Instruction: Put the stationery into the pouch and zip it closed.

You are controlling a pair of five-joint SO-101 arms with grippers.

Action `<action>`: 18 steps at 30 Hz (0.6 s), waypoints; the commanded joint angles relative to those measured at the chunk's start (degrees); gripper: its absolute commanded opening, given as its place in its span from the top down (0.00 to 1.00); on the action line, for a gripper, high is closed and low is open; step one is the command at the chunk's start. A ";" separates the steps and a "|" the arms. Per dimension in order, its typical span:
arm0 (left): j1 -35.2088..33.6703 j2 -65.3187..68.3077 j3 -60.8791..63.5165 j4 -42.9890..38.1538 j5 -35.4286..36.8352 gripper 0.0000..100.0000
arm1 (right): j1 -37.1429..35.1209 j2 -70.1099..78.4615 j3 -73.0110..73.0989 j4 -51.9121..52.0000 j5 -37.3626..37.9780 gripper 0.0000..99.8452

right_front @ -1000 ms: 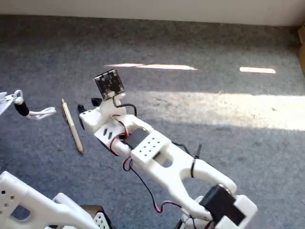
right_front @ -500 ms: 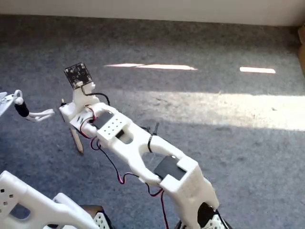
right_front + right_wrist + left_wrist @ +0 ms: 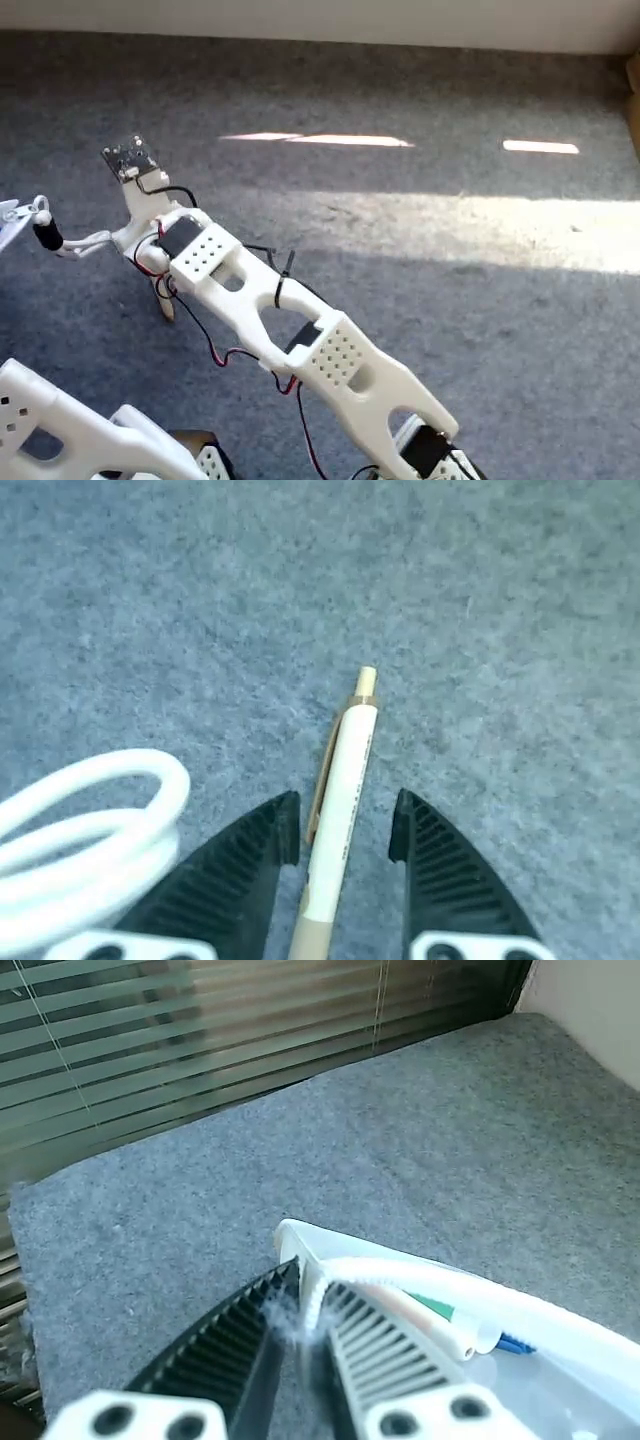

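A cream pen (image 3: 340, 780) with a gold clip lies on the grey carpet, between the fingers of my open right gripper (image 3: 345, 825), one on each side. From above, my right arm (image 3: 215, 270) covers most of the pen, and just one end of the pen (image 3: 165, 306) sticks out. A translucent white pouch (image 3: 520, 1340) holds several pens. My left gripper (image 3: 300, 1295) is shut on the pouch's edge. A white loop (image 3: 90, 820) lies next to the right gripper; the loop (image 3: 88, 240) also appears at the far left from above.
The grey carpet (image 3: 450, 250) stretches to the right and back with sunlit patches. Part of my left arm (image 3: 60, 430) stands at the front left corner. Slatted blinds (image 3: 200, 1020) show beyond the carpet in the left wrist view.
My right arm has swung left and stretched out, bringing its gripper down over the pen, which lay uncovered before. The white loop at the left edge shifted slightly.
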 commanded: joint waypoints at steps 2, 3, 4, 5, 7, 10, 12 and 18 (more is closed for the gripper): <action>0.13 -0.66 -1.27 -0.44 -0.53 0.99 | -0.84 3.82 -10.59 2.07 4.92 0.85; 0.13 -0.66 -1.27 -0.44 -0.53 0.99 | -0.84 5.32 -11.91 2.07 5.01 0.85; 0.13 -0.66 -1.27 -0.44 -0.53 0.99 | -0.84 6.55 -13.14 2.07 5.10 0.85; 0.13 -0.66 -1.27 -0.44 -0.53 0.99 | -0.84 7.69 -14.29 2.07 5.10 0.85; 0.13 -0.66 -1.27 -0.44 -0.53 0.99 | -0.84 9.54 -16.22 2.15 5.10 0.86; 0.13 -0.66 -1.27 -0.44 -0.62 0.99 | -0.84 11.38 -17.80 2.15 5.10 0.86; 0.13 -0.66 -1.27 -0.44 -0.62 0.99 | -0.75 11.82 -18.07 2.07 5.10 0.88; 0.13 -0.66 -1.27 -0.44 -0.62 0.99 | -0.84 12.18 -18.07 1.80 9.49 0.99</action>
